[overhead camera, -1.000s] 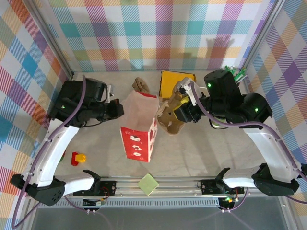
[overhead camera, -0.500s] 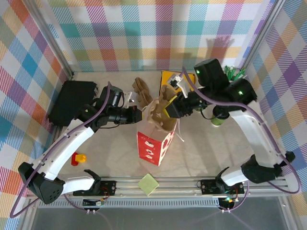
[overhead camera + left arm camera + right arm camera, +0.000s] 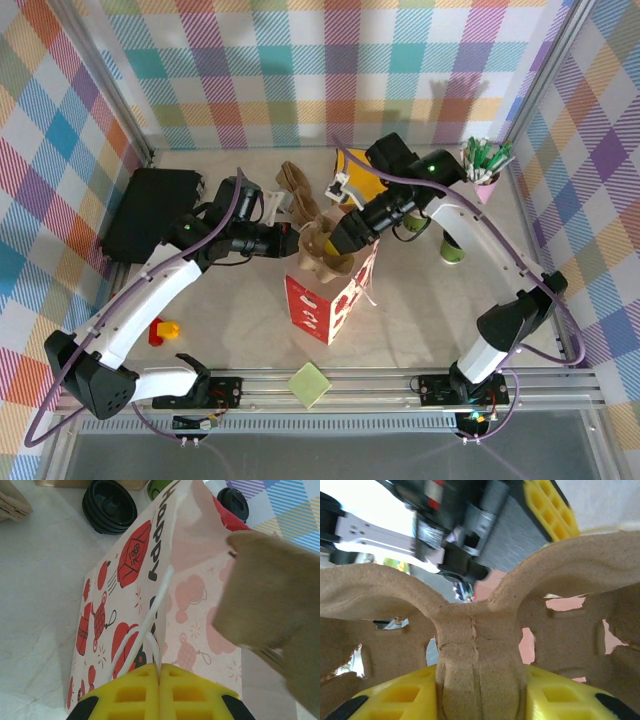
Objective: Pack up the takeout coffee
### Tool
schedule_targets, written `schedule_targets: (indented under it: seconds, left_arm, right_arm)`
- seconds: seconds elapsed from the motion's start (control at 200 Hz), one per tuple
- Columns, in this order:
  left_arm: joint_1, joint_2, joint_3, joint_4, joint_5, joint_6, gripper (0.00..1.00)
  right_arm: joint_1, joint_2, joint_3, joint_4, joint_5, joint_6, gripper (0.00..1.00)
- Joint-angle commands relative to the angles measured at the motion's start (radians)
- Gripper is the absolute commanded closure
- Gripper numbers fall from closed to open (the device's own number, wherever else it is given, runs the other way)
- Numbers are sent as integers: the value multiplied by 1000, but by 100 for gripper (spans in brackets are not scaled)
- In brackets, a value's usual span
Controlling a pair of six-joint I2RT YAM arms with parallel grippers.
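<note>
- Plaid walls (image 3: 320, 70) in many colours close in a pale, marbled tabletop (image 3: 410, 320).
- At the middle stands a tall red paper bag (image 3: 325, 305) with white prints and an open top.
- The left hand (image 3: 290, 243) reaches in from the left. Its yellow fingers (image 3: 195, 695) are pressed together, pinching the bag's white cord handle (image 3: 150, 615).
- The right hand (image 3: 348, 230) is clamped on the centre ridge of a brown moulded-pulp cup carrier (image 3: 325, 258).
- The carrier hangs at the bag's open top. Whether its lower edge is already inside cannot be told.
- The takeout coffee, a small green paper cup with a round black plastic lid (image 3: 233, 502), stands on the tabletop outside the bag. It is beyond the bag's far corner, towards the right wall, and only its lid shows over the bag's edge.
- A stack of black lids (image 3: 109, 505) sits further along the same side, apart from the bag.
- A pink cup of pens (image 3: 483, 175) occupies the far right corner, and a yellow box (image 3: 368, 162) lies by the back wall.
- A flat black box (image 3: 150, 210) rests at the left, and a green square pad (image 3: 309, 385) sits on the near rail.
</note>
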Motion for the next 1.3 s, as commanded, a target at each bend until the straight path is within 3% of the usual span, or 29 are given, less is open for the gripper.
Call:
schedule_targets:
  seconds: [0.0, 0.53, 1.045, 1.295]
  left_arm:
    - [-6, 8, 33, -17, 35, 49, 100]
    - [-6, 19, 35, -23, 102, 100, 100]
    - [-6, 14, 28, -1, 63, 88, 100]
    - [-6, 15, 11, 37, 61, 72, 100]
  right_arm:
    - [1, 6, -50, 11, 107, -67, 61]
    - [14, 30, -141, 153, 369, 103, 64]
    - [114, -38, -329, 265, 624, -6, 63]
    - [161, -39, -404, 333, 664, -53, 62]
